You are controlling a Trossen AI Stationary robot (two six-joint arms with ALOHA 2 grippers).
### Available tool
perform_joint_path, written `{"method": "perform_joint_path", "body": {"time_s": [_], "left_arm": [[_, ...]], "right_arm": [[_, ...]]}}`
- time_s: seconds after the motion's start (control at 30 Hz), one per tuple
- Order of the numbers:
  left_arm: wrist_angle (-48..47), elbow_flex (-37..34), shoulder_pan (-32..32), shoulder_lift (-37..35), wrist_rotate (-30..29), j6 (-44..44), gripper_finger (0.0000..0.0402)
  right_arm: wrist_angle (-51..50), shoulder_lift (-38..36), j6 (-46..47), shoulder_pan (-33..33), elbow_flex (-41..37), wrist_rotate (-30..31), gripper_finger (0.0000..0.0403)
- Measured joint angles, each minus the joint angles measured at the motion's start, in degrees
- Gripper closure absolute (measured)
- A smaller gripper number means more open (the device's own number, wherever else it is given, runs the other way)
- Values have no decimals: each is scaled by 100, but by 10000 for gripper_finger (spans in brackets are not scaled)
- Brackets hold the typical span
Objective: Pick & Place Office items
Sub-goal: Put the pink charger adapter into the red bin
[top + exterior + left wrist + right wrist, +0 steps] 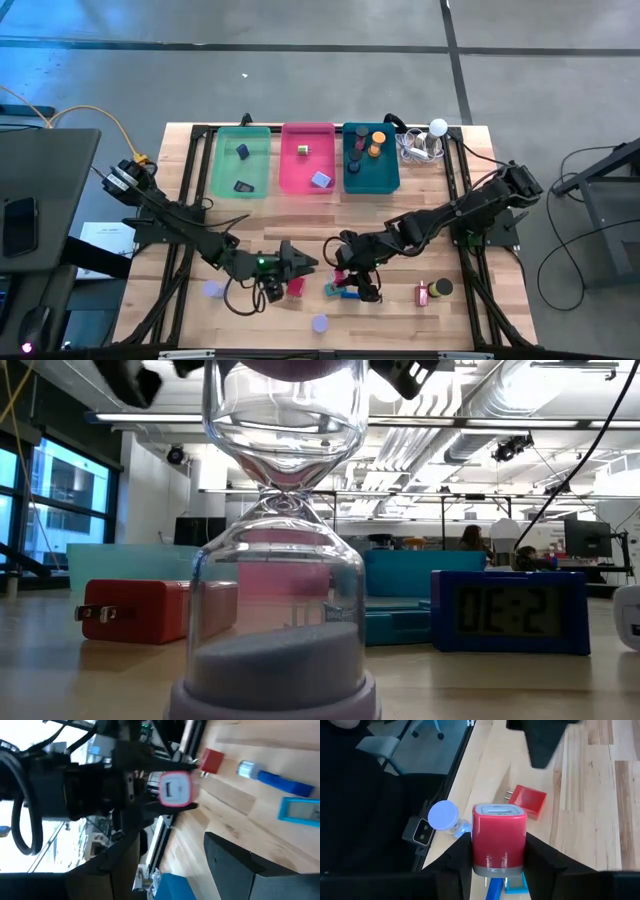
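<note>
While clamped, R tool (pixel 497 851) holds charger (pixel 499 837).

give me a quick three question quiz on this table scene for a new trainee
1. True or false: the right gripper has its jaws shut on the red charger.
2. Which tray stands in the middle of the row? A green; B pink; C teal.
3. Fill in: the white ball lies next to the ____ tray.

Key: 1 true. 2 B, the pink tray. 3 teal, the teal tray.
</note>
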Motion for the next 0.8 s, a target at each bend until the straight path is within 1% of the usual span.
{"method": "perform_joint_path", "body": {"time_s": [0.07, 0.13, 0.17, 0.3, 0.43, 0.47, 0.63, 0.7, 0.8], "left_arm": [[41, 0, 37, 33, 2, -344, 187], [112, 2, 37, 97, 189, -745, 187], [82, 2, 35, 109, 272, -753, 187], [104, 0, 13, 178, 441, -670, 187], [329, 0, -31, 178, 621, 449, 187], [371, 0, -34, 178, 635, 568, 187], [482, 25, 80, 205, 811, 230, 187], [416, 65, 114, 206, 840, 78, 187], [93, 87, 138, 204, 940, -136, 190]], "right_arm": [[30, 0, 2, 0, 0, -83, 283], [27, -2, 2, 0, 0, -94, 283], [25, 0, 2, 0, -2, -91, 283], [25, 0, 1, 2, -2, -96, 283], [29, 12, -19, 2, -2, -85, 283], [70, 49, -25, -7, -2, -85, 283], [182, 242, 4, -75, 0, -132, 283], [105, 319, 4, -98, -4, -186, 283], [311, 445, 4, -157, -1, -313, 283]]}}
